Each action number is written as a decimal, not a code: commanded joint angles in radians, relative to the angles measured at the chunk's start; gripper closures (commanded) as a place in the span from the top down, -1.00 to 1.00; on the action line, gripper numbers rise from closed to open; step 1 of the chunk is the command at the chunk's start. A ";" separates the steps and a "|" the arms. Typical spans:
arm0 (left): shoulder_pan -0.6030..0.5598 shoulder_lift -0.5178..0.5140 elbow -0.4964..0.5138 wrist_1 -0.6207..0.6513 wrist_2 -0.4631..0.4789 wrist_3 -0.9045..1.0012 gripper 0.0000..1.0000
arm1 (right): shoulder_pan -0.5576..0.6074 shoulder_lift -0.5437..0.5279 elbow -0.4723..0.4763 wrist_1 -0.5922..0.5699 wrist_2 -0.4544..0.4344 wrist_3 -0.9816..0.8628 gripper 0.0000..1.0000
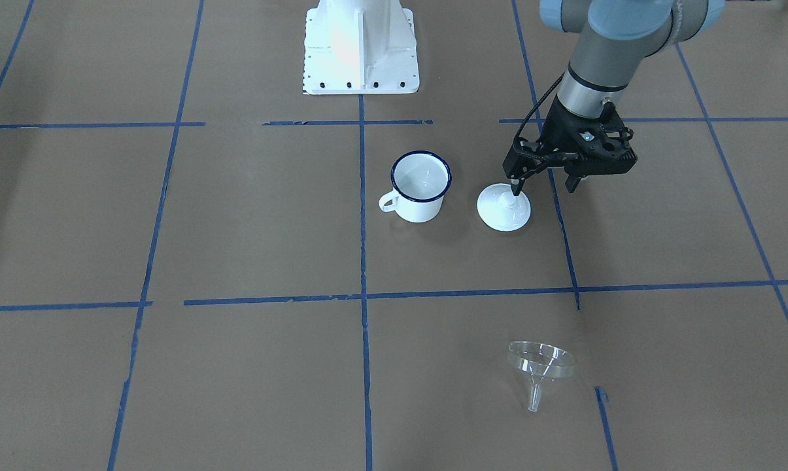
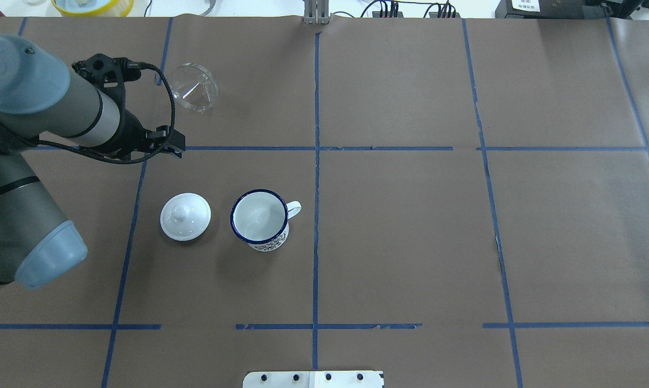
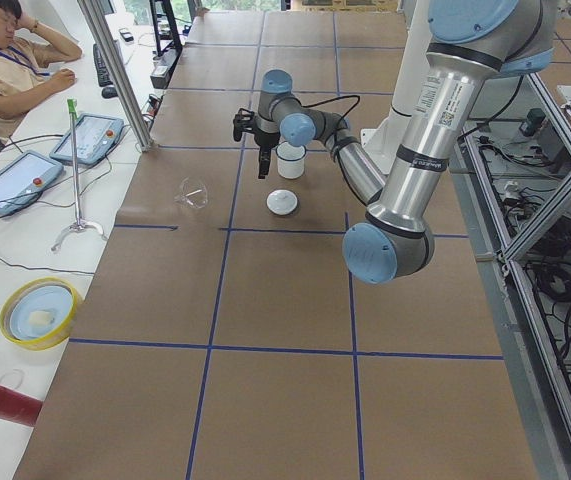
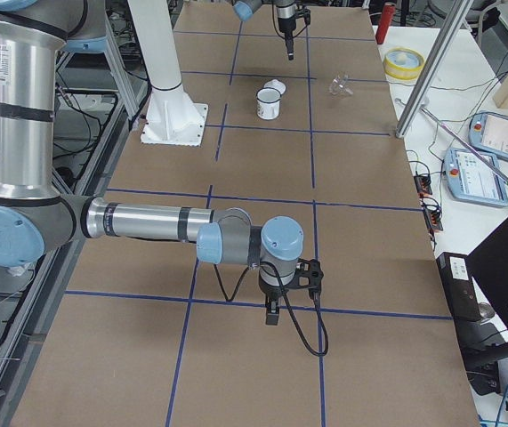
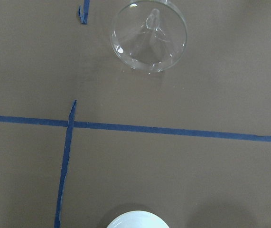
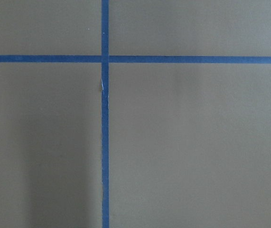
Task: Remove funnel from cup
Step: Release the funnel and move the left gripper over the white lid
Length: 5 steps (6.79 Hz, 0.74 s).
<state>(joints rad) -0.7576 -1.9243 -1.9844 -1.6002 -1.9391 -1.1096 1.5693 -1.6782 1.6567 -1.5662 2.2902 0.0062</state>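
In the left wrist view, the lid (image 5: 137, 220) beside the cup (image 2: 259, 216) is cut off by the bottom edge; we see only an arc of it. The print on the cup's side is too small to read. The right gripper (image 4: 272, 313), well apart from the cup, shows too small for us to judge its jaws.

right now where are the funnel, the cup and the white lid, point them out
funnel (image 1: 540, 366), front-facing view, on its clear cone under the rim
cup (image 2: 259, 216), overhead view, on its white inside floor
lid (image 2: 186, 217), overhead view, on its top beside the knob
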 commanded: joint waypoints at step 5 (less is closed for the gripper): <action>0.109 0.041 0.120 -0.128 0.051 -0.088 1.00 | 0.000 0.000 0.000 0.000 0.000 0.000 1.00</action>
<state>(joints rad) -0.6511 -1.8847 -1.9147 -1.6651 -1.8994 -1.1938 1.5692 -1.6782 1.6564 -1.5662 2.2902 0.0061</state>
